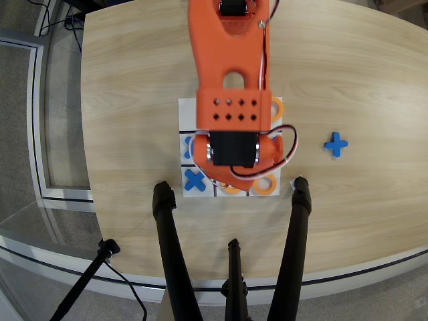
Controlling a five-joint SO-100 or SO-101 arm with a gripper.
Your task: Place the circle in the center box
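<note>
Covering most of the white board (pixel 182 107) in the overhead view, orange arm (pixel 227 60) reaching down from the top edge. Center box hidden beneath the motor housing. Gripper out of sight underneath; open or closed, cannot tell. Orange rings peeking out: top right (pixel 277 105), bottom right (pixel 267 185). Blue X (pixel 194 179) bottom left, blue cross (pixel 336 144) off-board.

I'm seeing a blue cross (pixel 336 144) lying alone on the wooden tabletop (pixel 134 100), black tripod legs (pixel 172 254) straddling the near edge
</note>
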